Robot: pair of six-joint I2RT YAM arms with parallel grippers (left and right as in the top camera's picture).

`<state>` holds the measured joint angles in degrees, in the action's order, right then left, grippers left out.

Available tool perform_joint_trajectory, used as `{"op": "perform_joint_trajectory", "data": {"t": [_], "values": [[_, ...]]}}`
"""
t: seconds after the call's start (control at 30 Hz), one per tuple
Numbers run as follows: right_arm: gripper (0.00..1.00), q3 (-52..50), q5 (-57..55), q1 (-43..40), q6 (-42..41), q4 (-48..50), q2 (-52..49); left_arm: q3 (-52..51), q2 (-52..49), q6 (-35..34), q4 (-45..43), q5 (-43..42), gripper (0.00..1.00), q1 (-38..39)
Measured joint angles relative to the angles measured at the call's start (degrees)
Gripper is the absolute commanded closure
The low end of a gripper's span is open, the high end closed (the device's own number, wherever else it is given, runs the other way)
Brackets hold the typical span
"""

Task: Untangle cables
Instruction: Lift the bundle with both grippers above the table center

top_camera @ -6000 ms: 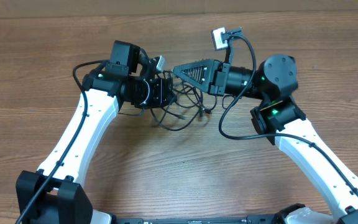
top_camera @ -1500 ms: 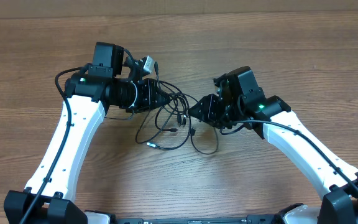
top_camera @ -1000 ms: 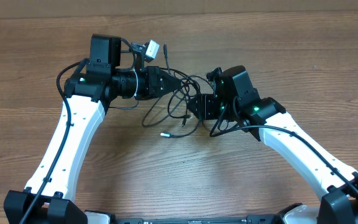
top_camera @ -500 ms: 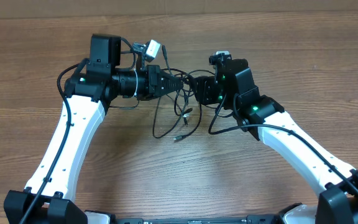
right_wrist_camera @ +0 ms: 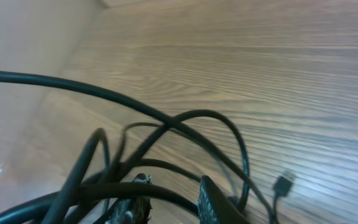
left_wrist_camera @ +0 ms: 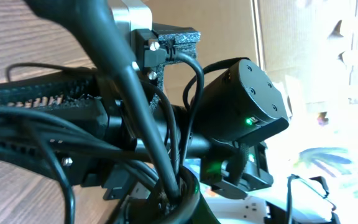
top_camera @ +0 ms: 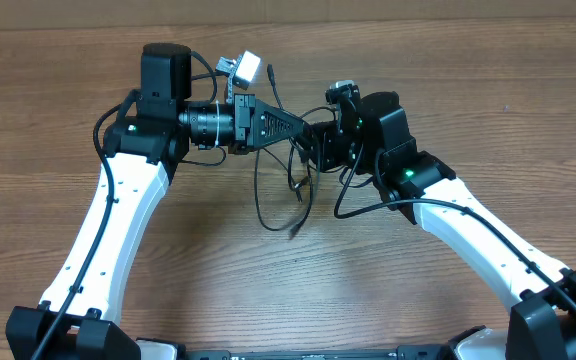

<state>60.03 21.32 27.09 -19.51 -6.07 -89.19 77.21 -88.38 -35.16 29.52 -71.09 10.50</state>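
Cables (top_camera: pixel 298 172): thin black cords, bunched in a knot just off the tip of the left gripper (top_camera: pixel 304 126) and lifted clear of the table (top_camera: pixel 348 300). From the knot, a long loop and one free strand trail away from the left gripper toward the arm bases. The strand ends in a small plug (top_camera: pixel 294 230); whether it touches the table, cannot tell.

Left gripper: lies level, pointing across at the other arm. The left wrist view shows the right gripper's ribbed finger (left_wrist_camera: pixel 39 93) with several cords drawn tight along it. Left fingers read as pressed together on the bunch.

Right gripper (top_camera: pixel 318 147): well below the left gripper's tip, the knot between them. In the right wrist view two fingertips (right_wrist_camera: pixel 215 200) sit at the bottom edge with cords crossing over and between them. Pinching or spread, cannot tell.

Judgement: the knot's long axis lies along the line from the left gripper to the right one, and both are equally near. The next move likely calls for drawing apart along that line so the slack loops slip out. Risk: the knot cinches tighter instead.
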Motion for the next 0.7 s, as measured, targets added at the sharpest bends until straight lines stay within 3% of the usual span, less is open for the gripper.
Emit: {"op": "perform_joint_trajectory", "data": {"t": [0.07,0.2,0.3,0.5,0.7], "values": [[0.81,0.00,1.66,0.00,0.04,0.92,-0.09,0.00,0.00,-0.96,-0.02,-0.39,0.96,0.00],[0.96,0.00,3.56,0.00,-0.07,0.90,-0.13,0.00,0.00,-2.45,-0.04,-0.83,0.96,0.00],[0.96,0.00,3.76,0.00,0.00,-1.07,-0.13,0.00,0.00,-2.43,-0.02,-0.74,0.96,-0.17],[0.96,0.07,-4.04,0.11,-0.85,-17.33,-0.13,0.00,0.00,-0.83,1.81,0.46,0.96,-3.04],[0.96,0.02,-21.05,0.17,-8.94,-34.73,-0.17,0.02,0.00,5.49,13.05,8.92,0.96,-6.95]]}}
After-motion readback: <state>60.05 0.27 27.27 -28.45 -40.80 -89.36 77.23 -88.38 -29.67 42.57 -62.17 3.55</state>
